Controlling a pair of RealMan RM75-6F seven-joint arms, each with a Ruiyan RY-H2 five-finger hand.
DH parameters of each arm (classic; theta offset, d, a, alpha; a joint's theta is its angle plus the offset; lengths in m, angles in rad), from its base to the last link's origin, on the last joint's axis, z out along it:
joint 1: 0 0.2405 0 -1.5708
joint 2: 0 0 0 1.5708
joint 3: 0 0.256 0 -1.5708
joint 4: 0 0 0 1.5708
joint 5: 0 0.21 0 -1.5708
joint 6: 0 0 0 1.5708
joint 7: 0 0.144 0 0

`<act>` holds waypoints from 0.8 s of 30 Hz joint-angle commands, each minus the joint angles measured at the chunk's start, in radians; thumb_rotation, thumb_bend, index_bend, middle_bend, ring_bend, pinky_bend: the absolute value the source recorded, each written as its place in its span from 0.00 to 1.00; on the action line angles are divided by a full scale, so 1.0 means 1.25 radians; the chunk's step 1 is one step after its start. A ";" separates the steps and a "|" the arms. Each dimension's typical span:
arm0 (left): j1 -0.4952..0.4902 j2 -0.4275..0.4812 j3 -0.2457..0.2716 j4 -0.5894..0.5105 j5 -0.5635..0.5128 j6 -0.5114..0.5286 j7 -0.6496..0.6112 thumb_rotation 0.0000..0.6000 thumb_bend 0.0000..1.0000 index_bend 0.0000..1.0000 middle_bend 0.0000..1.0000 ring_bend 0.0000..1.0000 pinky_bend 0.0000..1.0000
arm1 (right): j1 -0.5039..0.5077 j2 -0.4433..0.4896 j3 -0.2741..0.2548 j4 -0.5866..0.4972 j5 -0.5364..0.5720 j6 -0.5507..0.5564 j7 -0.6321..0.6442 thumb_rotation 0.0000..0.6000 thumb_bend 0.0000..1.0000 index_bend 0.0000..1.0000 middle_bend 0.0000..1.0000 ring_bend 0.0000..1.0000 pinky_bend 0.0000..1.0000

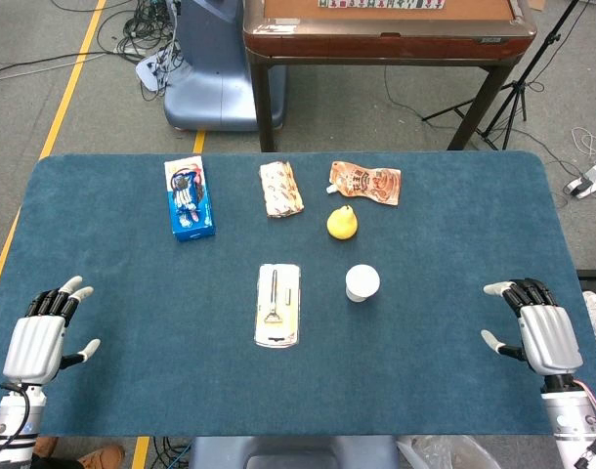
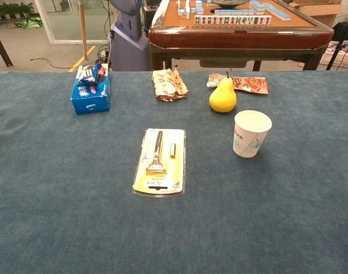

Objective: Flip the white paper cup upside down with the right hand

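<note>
Near edge of the blue-felt counter: left hand hovers at the near left corner, fingers apart and pointing away, holding nothing. Right hand hovers by the near right edge, likewise released, fingers spread, nothing in its grasp. Neither hand shows in the chest view.

Middle of the counter: a razor in a yellow blister pack lies flat, long side running near to far. Just to its right, apart from it, stands the white paper cup, upright, mouth up, faint blue print on its wall. It is well apart from the right hand.

Beyond the cup: a yellow pear, standing stem up, near the cup but not touching.

Far edge row: a blue snack box toward the far left, a crumpled snack packet about centre, and an orange pouch behind the pear — possibly touching it, hard to tell from here.

Past the counter: a dark wooden mahjong table with tiles on top, and a grey-blue chair on the floor.
</note>
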 commanded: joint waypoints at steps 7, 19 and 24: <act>0.000 0.000 0.000 -0.002 0.002 0.002 0.001 1.00 0.15 0.22 0.13 0.16 0.13 | -0.006 0.002 0.000 0.001 -0.001 0.008 0.002 1.00 0.18 0.33 0.30 0.19 0.16; 0.001 0.004 0.000 -0.002 0.003 0.003 -0.004 1.00 0.15 0.22 0.13 0.16 0.13 | -0.004 0.003 0.002 -0.006 0.000 0.006 -0.009 1.00 0.18 0.33 0.30 0.19 0.16; 0.002 0.004 0.001 -0.001 0.005 0.005 -0.008 1.00 0.15 0.22 0.13 0.16 0.13 | 0.027 0.003 0.010 -0.020 0.003 -0.037 -0.037 1.00 0.18 0.32 0.30 0.19 0.16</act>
